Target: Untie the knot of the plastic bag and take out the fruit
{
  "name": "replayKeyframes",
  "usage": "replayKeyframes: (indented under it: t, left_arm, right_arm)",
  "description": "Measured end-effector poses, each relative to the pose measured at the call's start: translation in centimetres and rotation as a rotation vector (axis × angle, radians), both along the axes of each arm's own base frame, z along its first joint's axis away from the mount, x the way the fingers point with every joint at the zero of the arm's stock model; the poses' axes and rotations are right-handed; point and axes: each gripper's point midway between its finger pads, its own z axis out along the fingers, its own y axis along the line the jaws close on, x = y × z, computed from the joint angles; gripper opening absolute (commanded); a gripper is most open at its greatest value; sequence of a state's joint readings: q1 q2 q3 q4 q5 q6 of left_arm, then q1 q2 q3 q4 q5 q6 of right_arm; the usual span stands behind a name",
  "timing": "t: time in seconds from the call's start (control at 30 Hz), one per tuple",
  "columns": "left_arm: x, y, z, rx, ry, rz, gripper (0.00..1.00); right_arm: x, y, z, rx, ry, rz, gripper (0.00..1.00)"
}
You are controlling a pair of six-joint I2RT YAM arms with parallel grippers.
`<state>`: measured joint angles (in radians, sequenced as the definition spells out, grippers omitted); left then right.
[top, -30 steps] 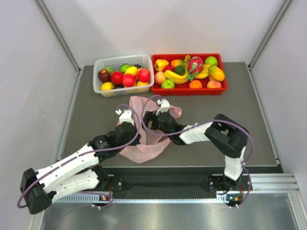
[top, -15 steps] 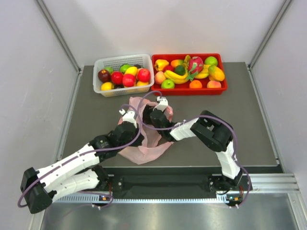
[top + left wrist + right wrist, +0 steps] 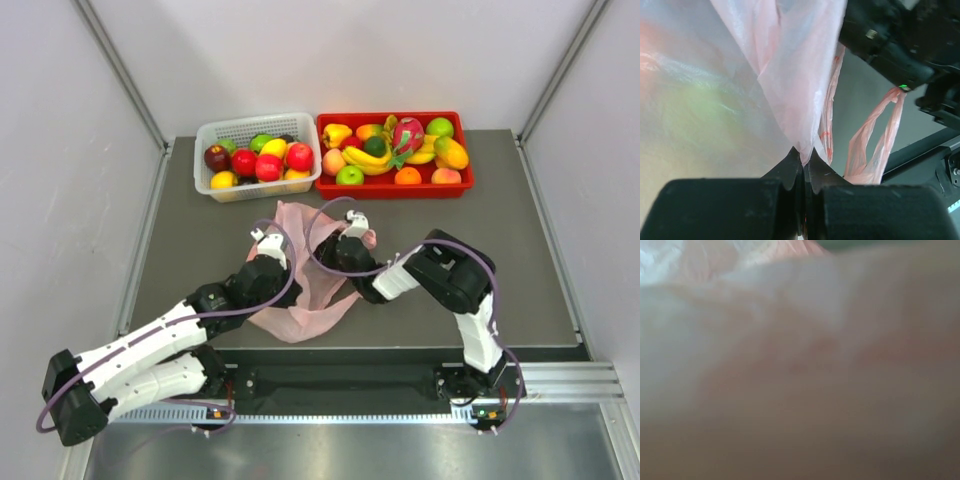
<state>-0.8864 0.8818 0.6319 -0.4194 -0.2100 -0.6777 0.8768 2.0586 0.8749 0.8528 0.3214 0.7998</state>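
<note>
My left claw (image 3: 803,162) is pressed together on a fold of the plastic bag (image 3: 790,75), pinching the thin pink film right at the tips. I hold it there so that the bag stays anchored and stretched while my other arm works on it. The bag lies on the table (image 3: 520,260) between my 2 arms, near the front edge, crumpled and partly lifted. 1 handle loop (image 3: 880,135) hangs free beside my right arm.

My right claw (image 3: 352,225) is pushed into the far side of the bag. Its own camera shows nothing but blurred pink film, so I cannot tell whether it is spread or gripping anything.

I cannot find the knot in any view, and I see no fruit clearly inside the bag. I judge the emptying is not finished.

The white basket (image 3: 255,118) and red tray (image 3: 420,189) of fruit sit at the far edge, with the bag reaching almost to the basket.
</note>
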Motion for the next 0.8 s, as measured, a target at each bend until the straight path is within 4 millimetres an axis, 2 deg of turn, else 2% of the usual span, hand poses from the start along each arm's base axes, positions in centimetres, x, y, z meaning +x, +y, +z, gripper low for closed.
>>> replayKeyframes:
  t: [0.1, 0.37, 0.5, 0.67, 0.8]
  left_arm:
    - [0.2, 0.2, 0.0, 0.006, -0.009, 0.012, 0.00]
    - [0.6, 0.6, 0.0, 0.020, -0.025, 0.039, 0.00]
    - [0.8, 0.7, -0.4, 0.040, -0.022, 0.050, 0.00]
    - [1.2, 0.8, -1.1, 0.064, -0.014, 0.067, 0.00]
    - [1.4, 0.9, -1.4, 0.076, -0.014, 0.081, 0.00]
  right_arm:
    - [-1.1, -1.6, 0.6, -0.003, 0.001, 0.028, 0.11]
    - [-5.2, -4.7, 6.2, 0.047, -0.087, 0.128, 0.07]
    - [-7.2, -5.7, 7.1, 0.019, -0.089, 0.192, 0.05]
    - [-9.4, -5.7, 8.3, -0.015, -0.084, 0.308, 0.03]
    - [-11.8, -5.8, 8.5, -0.064, -0.075, 0.442, 0.03]
